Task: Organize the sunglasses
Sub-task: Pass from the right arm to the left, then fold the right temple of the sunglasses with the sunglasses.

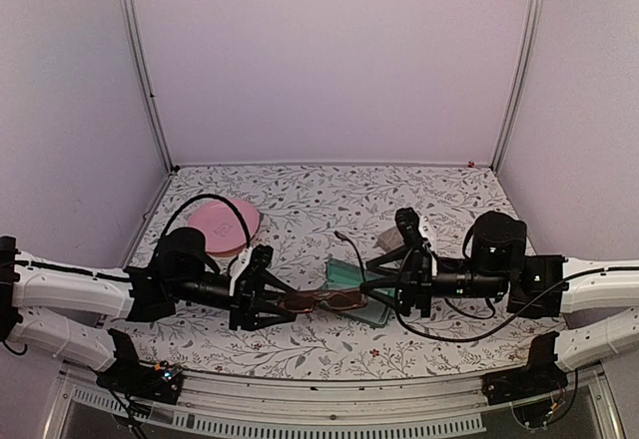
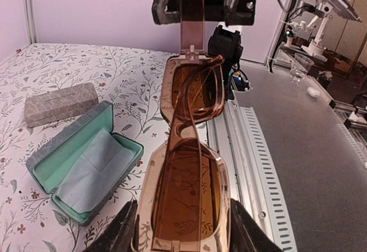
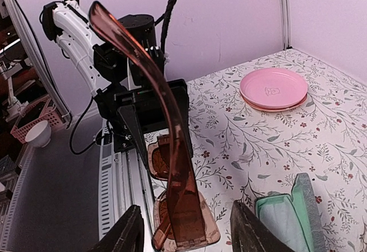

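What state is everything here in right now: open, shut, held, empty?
sunglasses: held in the air, one temple unfolded.
left gripper: shut on the sunglasses' front.
right gripper: open around the unfolded temple.
teal case: open, cloth lying inside.
grey case: closed.
pink plate: empty.

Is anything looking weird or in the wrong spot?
The sunglasses hang in the air, gripped by the left gripper, one side piece unfolded between the right gripper's open fingers. The open green case on the table holds only a cloth.
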Motion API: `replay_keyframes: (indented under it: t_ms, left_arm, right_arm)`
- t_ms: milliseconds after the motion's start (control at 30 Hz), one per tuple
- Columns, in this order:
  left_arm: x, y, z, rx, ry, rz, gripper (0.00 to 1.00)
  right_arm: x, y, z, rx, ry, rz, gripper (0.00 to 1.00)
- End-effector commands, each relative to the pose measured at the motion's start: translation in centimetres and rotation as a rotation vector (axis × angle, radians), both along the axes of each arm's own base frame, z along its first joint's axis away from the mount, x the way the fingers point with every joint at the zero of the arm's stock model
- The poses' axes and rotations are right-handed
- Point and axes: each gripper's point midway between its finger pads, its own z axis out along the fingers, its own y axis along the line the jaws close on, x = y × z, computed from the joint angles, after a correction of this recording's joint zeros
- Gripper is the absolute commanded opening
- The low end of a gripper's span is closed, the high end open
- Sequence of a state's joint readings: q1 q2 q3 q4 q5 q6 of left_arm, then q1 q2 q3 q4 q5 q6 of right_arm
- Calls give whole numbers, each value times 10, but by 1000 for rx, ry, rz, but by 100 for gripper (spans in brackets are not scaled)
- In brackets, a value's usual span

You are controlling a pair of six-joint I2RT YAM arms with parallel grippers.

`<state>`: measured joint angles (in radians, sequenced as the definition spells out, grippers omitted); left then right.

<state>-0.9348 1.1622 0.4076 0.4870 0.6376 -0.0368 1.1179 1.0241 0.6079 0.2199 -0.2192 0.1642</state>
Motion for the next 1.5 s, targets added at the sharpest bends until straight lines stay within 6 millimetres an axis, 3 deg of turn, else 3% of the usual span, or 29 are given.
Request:
replay_keyframes:
  t_ms: [0,267,600,667,867,1033,1300,1467]
  left_arm:
    - [2,-6,5,-2,-8,0,22]
    - [3,-6,3,9,-1,2,22]
    - [6,-8,-1,23,6,11,21]
    - [6,-8,-2,28,8,12,21]
    - [5,-6,-5,33,10,15,21]
    - [5,-5,-5,32,8,16,20]
    - [5,-6,-4,32,12,13,20]
    - [5,-6,-3,31,13,14,20]
  right_arm:
    - [6,2,15,10,-3,-22,49]
    - [9,13,5,-22,5,-6,32]
    - [8,23,-6,-35,34,22,27]
    - [10,22,-6,-35,34,11,30]
    - [15,7,9,4,15,-58,56]
    - [14,-5,11,0,12,-83,61]
    - [14,-8,17,11,3,-89,33]
    - [14,1,13,-9,7,-67,23]
